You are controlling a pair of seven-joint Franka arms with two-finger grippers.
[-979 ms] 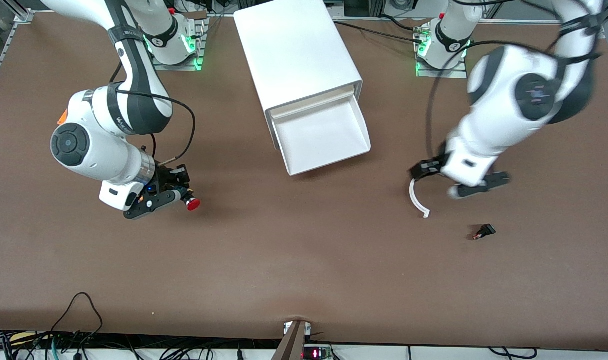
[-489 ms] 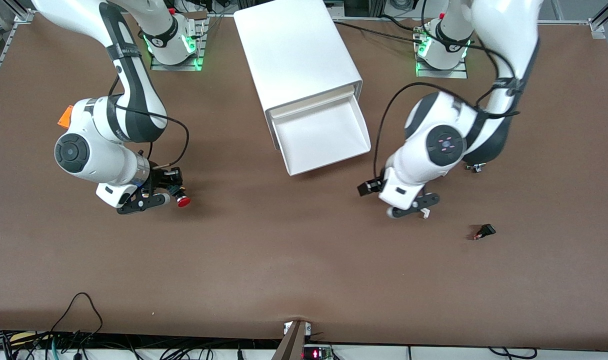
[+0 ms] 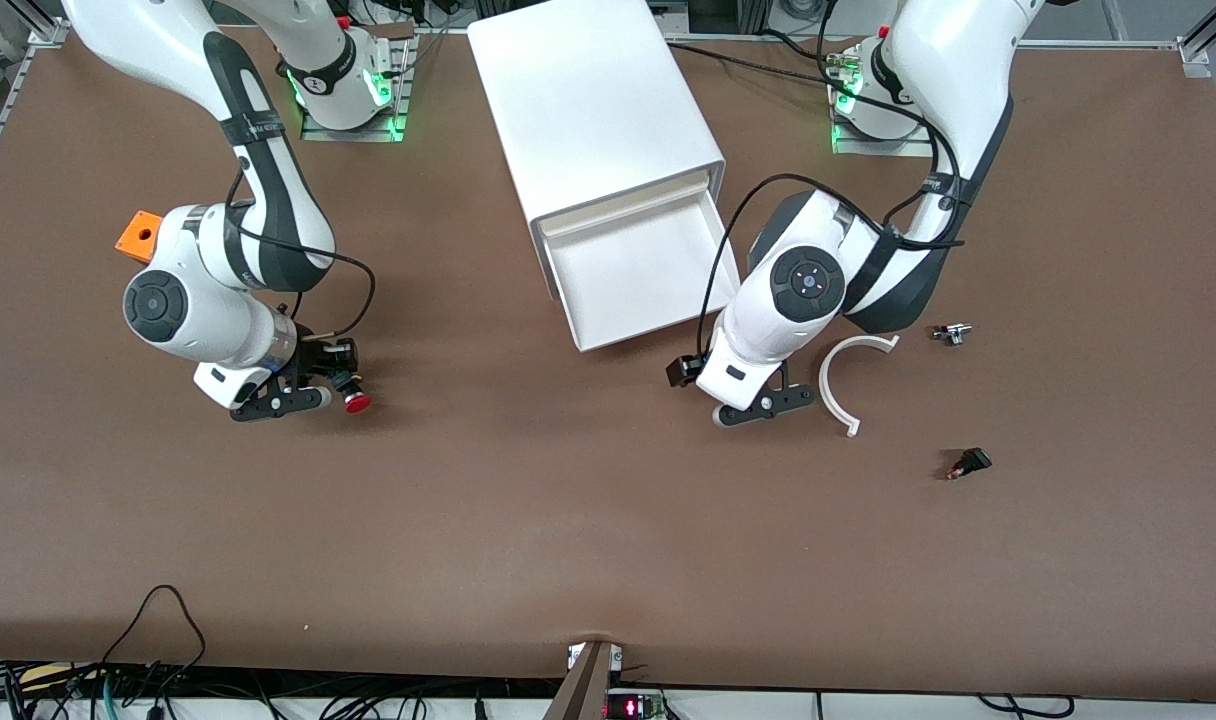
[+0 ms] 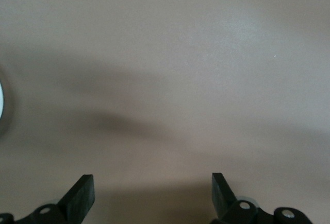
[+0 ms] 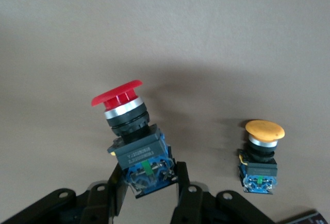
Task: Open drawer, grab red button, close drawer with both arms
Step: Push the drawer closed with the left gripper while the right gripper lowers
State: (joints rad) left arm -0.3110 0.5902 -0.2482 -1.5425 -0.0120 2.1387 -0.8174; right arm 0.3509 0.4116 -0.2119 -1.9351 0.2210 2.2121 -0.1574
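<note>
The drawer (image 3: 651, 272) is pulled out of the white cabinet (image 3: 593, 100), and its tray looks empty. My right gripper (image 3: 340, 390) is shut on the red-capped button (image 3: 356, 402), low over the table toward the right arm's end. In the right wrist view, my right gripper (image 5: 148, 183) pinches the blue body of the button (image 5: 129, 131), with the red cap pointing away. My left gripper (image 3: 765, 407) hangs over bare table beside the drawer's front corner. In the left wrist view it (image 4: 153, 198) is open and empty.
An orange-yellow-capped button (image 5: 260, 157) stands on the table close to the held button. An orange cube (image 3: 138, 235) lies beside the right arm. A white curved piece (image 3: 836, 385), a small metal part (image 3: 953, 333) and a small black part (image 3: 968, 463) lie toward the left arm's end.
My left arm has swung in from the left arm's end of the table to the drawer's front corner, uncovering the white curved piece. My right gripper has drifted slightly with the red button.
</note>
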